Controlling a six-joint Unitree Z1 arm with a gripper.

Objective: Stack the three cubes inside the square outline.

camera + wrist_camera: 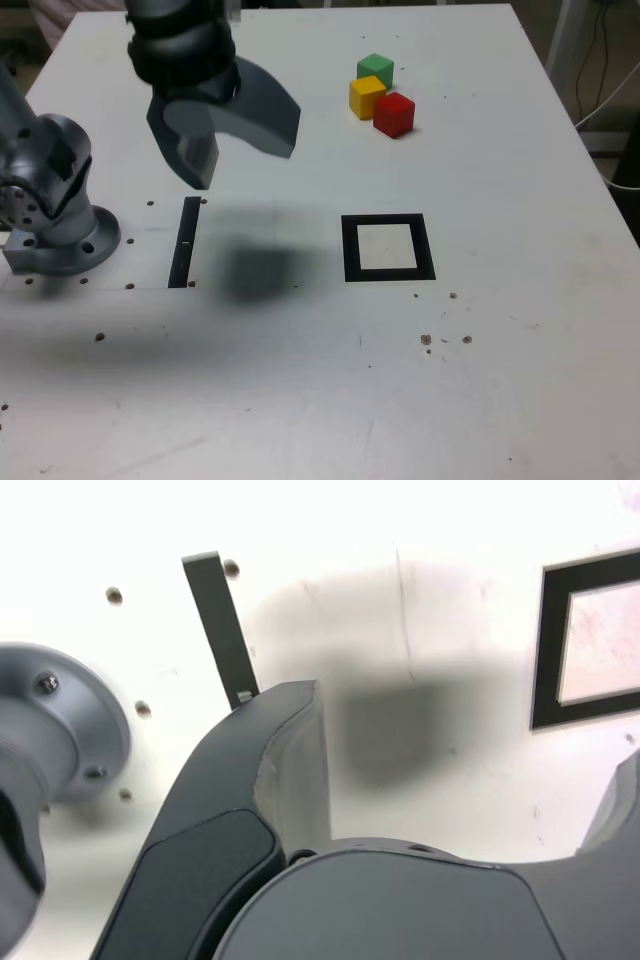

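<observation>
Three cubes sit close together on the white table toward the far right of the exterior view: green [376, 70] at the back, yellow [366, 96] in front of it, red [394, 113] to the yellow one's right. The square outline [350, 248], a thick black frame with a pale centre, lies nearer the middle and holds nothing. It also shows in the wrist view [548, 650]. My gripper [240, 150] hangs open above the table, left of the cubes and up-left of the square, with nothing between its jaws. The wrist view shows the gripper [460, 770] over bare table.
A straight black strip [184, 242] lies left of the square, also in the wrist view [220, 630]. The arm's grey base [55, 215] is bolted at the exterior view's left. Small screw holes dot the table. Cables hang past the table's right edge [600, 60].
</observation>
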